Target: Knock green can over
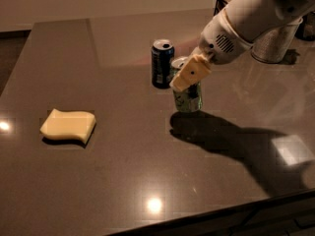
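- Camera view, gripper: the tan-padded gripper [190,73] at the end of the white robot arm [256,14] sits against the upper part of the green aluminium drink can [188,97], covering part of its silver rim. Whether it is released or clenched cannot be told from this angle.
- Camera view, task object: the green can is leaning a little, near the middle of the table, just beside a dark blue drink can [162,63], which stands behind it and to the left. The two look close but apart.
- Progress: the approach appears complete, with the gripper high on the can. The can is leaning a little but not yet knocked over, so toppling it is what remains. A shove toward the blue can risks toppling both.
- Surface: a dark, glossy stone-like tabletop [123,181] showing bright lamp reflections and the arm's heavy shadow [221,136]. A pale yellow sponge [68,126] lies well apart on the left.
- Room: a plain pale wall [98,4] behind, and a metallic container [273,45] at the far right edge of the table.
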You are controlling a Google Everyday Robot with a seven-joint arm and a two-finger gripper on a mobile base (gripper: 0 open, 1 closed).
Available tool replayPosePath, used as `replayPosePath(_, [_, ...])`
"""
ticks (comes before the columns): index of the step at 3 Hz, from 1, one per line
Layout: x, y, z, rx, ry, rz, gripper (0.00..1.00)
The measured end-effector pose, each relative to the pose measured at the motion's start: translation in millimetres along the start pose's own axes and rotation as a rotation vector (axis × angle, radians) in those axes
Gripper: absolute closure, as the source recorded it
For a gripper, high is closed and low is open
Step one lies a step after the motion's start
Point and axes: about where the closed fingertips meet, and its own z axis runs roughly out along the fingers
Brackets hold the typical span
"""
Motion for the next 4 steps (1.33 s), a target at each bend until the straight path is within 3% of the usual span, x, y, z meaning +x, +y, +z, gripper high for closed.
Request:
replayPosePath(1, [9.1, -1.4, 11.4, -0.028, 0.139, 0.006, 1.0])
replayPosePath(2, [14.8, -3.7, 23.1, -0.038, 0.243, 0.005, 0.82])
replayPosePath(4, [16.8, -0.5, 45.0, -0.05, 0.412, -0.031, 0.35])
